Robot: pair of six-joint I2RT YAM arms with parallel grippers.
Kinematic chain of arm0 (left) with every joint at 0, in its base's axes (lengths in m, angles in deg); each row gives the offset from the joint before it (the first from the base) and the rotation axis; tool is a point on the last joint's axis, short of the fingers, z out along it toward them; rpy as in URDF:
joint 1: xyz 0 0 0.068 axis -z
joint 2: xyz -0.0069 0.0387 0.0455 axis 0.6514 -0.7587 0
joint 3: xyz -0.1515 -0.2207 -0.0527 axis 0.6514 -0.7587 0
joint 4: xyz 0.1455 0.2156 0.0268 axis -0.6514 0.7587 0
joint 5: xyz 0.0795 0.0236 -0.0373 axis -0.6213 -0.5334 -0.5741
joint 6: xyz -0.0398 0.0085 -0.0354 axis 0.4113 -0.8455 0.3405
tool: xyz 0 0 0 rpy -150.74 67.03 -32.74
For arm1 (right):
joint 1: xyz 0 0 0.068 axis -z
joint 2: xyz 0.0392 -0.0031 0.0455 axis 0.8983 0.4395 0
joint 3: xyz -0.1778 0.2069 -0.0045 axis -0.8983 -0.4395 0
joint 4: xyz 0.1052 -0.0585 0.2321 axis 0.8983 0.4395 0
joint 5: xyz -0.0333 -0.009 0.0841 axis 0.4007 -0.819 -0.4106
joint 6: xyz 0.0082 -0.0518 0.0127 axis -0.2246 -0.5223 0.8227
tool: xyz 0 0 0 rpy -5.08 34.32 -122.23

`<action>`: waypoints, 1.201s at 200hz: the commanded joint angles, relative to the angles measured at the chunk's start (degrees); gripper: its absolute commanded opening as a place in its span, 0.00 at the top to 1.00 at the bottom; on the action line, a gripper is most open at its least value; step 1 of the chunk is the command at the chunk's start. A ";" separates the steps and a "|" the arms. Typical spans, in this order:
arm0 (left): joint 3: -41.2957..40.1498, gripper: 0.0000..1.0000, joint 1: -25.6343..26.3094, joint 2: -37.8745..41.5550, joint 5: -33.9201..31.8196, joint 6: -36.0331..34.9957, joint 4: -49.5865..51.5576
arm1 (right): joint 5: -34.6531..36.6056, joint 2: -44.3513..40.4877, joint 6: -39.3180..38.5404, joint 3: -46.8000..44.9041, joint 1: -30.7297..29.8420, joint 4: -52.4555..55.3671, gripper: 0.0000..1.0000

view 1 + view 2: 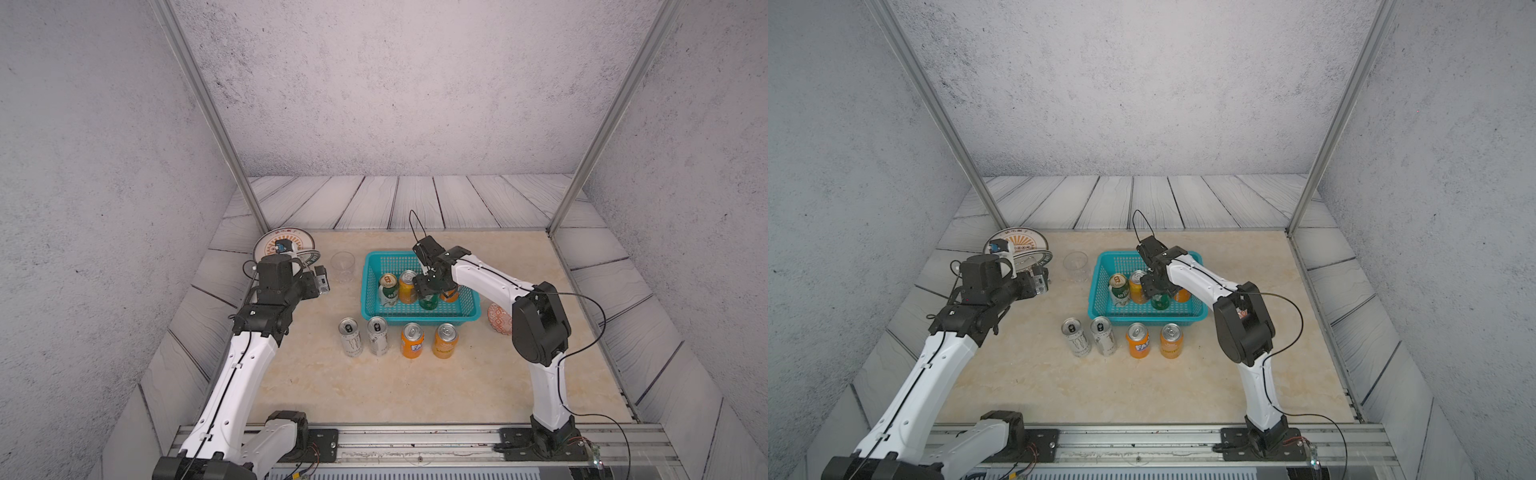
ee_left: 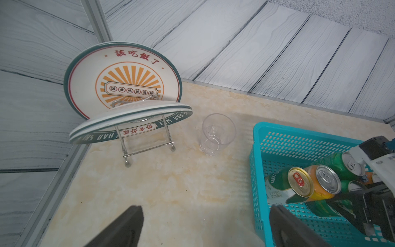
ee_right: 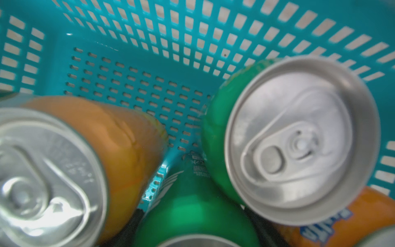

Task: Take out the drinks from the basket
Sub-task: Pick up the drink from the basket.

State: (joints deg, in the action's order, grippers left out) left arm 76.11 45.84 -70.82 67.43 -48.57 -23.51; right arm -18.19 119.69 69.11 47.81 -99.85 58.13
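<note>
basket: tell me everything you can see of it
The basket is turquoise plastic, rectangular, with slotted walls, a perforated floor and a flared rim. It sits upright on the tan table. Five cans crowd toward its near side, leaving the far floor showing. The right hand reaches inside, over a green can.

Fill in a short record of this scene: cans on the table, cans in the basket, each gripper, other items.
on table: two silver-white cans and two orange cans, upright, in a row before the basket
in basket: five; gold-topped can, orange can, second orange can, green can, second green can
right gripper: in the basket, jaws either side of the green can; grip unclear
left gripper: open, empty, near the clear cup
other items: plates on a rack, patterned dish
</note>
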 commanded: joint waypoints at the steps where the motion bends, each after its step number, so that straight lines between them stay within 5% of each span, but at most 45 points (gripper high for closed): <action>1: 0.64 0.01 -0.80 -0.09 0.56 0.22 0.19 | -0.27 0.83 -0.08 1.24 0.11 0.87 0.29; 73: 0.73 0.01 -0.90 -0.02 0.71 0.31 0.15 | -0.15 -4.01 -0.77 1.92 0.11 2.99 0.37; 240: 0.61 0.01 -0.99 -0.37 0.90 0.44 0.11 | -1.51 -25.90 -2.27 -0.44 -0.05 12.30 0.38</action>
State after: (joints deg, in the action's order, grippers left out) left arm 76.11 45.53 -70.82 68.00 -48.35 -23.49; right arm -19.87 100.59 67.39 47.66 -99.85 68.80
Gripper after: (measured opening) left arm 0.987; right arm 0.704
